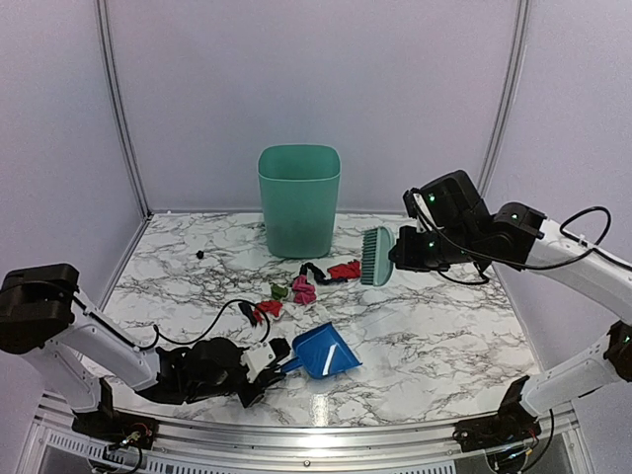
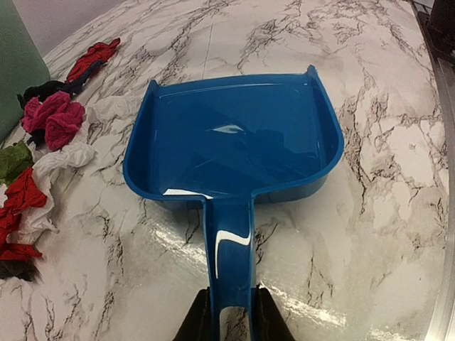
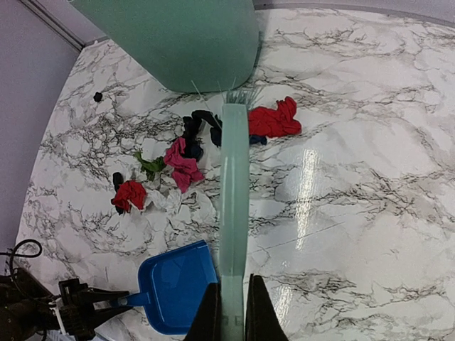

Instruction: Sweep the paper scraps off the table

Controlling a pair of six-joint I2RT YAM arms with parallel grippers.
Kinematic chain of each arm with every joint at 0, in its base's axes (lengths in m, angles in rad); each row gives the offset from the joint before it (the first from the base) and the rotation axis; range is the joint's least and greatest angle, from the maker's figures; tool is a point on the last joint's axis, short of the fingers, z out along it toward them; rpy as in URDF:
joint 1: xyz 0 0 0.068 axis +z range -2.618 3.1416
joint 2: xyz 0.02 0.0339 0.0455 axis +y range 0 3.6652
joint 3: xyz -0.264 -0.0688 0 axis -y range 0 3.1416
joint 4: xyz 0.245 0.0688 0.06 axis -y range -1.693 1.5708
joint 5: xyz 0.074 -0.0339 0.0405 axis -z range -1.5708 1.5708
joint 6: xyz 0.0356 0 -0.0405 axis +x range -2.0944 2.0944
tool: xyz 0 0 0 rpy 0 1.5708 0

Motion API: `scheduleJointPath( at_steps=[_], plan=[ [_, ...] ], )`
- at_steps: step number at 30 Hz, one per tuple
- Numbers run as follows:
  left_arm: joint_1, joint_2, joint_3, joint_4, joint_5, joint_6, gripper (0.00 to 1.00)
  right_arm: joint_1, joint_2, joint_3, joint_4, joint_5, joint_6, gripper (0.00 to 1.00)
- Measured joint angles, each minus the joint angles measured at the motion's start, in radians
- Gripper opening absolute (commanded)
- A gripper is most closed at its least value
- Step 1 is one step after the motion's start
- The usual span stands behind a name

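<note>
Here, at the near left of the marble-patterned surface (image 1: 444,336), the left tool (image 2: 229,321) lies low and is closed on the handle of the blue dustpan (image 1: 327,351), with one finger pressed against each side of it. The dustpan rests flat on the surface, its open mouth facing away from the arm. A black cable (image 1: 222,311) loops over the surface beside this arm's wrist.

Just beyond the dustpan and to the left of its mouth lie the paper scraps (image 1: 296,289). They are red, magenta-pink, green, black and white pieces, strung in a loose band from near the dustpan toward the foot of the green waste bin (image 1: 299,199), all on the bare surface. One small black scrap (image 1: 201,254) lies well apart from them, further left and toward the back. The bin stands upright at the back middle.

To the right of the scraps, the right tool (image 3: 233,312) is clamped on the handle of the green hand brush (image 1: 376,255). The brush is held raised above the surface, its bristled side turned toward the scraps. In the right wrist view, the brush head points at the bin, with black scraps just to one side of it and a red scrap (image 3: 276,119) just to the other.
</note>
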Motion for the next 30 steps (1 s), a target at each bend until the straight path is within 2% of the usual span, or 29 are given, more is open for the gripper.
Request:
scheduleJointPath(
  at_steps=[9, 15, 23, 30],
  plan=[
    [0.000, -0.180, 0.037, -0.159, -0.011, -0.005, 0.00, 0.000, 0.044, 0.035, 0.008, 0.000, -0.031, 0.00],
    [0.000, -0.334, 0.070, -0.323, -0.026, -0.017, 0.00, 0.000, 0.067, 0.078, 0.006, 0.009, -0.066, 0.00],
    [0.000, -0.552, 0.146, -0.679, -0.063, -0.096, 0.00, 0.000, 0.140, 0.186, 0.021, 0.018, -0.119, 0.00],
    [0.000, -0.679, 0.211, -0.999, -0.120, -0.260, 0.00, -0.002, 0.237, 0.265, 0.038, -0.009, -0.162, 0.00]
  ],
)
